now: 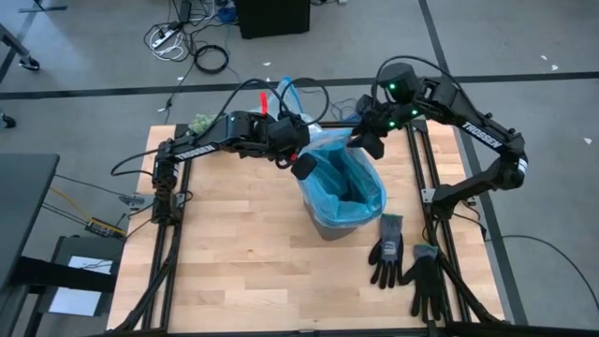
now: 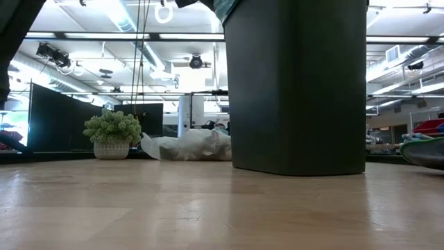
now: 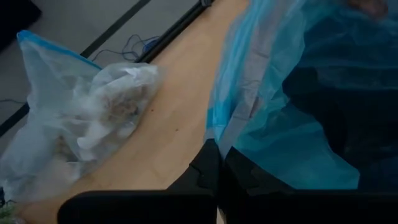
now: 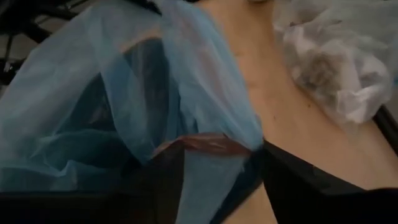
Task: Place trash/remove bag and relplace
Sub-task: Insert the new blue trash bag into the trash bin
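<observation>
High view: crinkly blue liner (image 1: 344,180); black bin (image 1: 328,227)

Bright overhead lighting, dim blurry wrist views

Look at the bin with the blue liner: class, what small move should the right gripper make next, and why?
Probably pull the blue liner outward over the far rim of the bin. The right gripper is open with liner between its fingers; the left gripper, shut, pins the opposite edge, and the liner looks loose.
</observation>
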{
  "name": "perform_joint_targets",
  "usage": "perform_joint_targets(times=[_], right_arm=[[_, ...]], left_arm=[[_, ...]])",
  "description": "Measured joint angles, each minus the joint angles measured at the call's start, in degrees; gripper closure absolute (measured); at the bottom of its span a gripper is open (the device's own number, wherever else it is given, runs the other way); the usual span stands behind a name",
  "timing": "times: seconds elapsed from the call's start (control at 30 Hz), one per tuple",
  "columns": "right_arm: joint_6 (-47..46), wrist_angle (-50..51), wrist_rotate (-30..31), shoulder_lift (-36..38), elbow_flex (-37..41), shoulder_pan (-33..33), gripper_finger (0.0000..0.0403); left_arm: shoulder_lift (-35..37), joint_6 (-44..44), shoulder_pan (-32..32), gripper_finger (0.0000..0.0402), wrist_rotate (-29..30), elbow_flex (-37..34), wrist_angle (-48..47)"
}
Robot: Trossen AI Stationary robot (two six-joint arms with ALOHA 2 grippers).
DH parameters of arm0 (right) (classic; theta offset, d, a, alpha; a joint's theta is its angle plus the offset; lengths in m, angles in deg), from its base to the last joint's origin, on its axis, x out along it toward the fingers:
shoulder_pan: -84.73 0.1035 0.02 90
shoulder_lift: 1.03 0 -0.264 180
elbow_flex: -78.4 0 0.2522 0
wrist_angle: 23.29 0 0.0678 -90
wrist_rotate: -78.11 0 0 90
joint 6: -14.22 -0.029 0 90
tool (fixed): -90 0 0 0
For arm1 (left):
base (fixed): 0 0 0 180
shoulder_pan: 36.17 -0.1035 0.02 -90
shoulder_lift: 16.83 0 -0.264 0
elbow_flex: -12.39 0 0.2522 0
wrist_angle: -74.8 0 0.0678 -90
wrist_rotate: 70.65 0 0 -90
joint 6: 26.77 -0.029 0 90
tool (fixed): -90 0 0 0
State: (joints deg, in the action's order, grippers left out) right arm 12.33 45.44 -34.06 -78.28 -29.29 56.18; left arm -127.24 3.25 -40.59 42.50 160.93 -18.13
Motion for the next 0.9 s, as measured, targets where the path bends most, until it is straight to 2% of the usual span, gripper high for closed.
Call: perform_joint_targets(times=[0.23,0.47,0.7,0.9], right_arm=[[0.5,0.5,1.0,-1.1,0.0,0.3,0.0258],[2.7,2.5,3.1,-1.1,0.0,0.3,0.0389],[3.0,2.8,7.8,-1.1,0.0,0.3,0.0402],[4.0,3.0,9.4,-1.9,0.0,-0.2,0.0403]], left_arm=[[0.0,-1.2,0.0,0.0396,0.2,0.0,-0.1],[0.0,-0.4,0.2,0.0396,2.6,0.0,-1.2],[0.0,0.6,0.1,0.0396,3.2,-0.1,-3.8],[0.1,2.3,-0.1,0.0396,1.3,-1.2,-1.3]])
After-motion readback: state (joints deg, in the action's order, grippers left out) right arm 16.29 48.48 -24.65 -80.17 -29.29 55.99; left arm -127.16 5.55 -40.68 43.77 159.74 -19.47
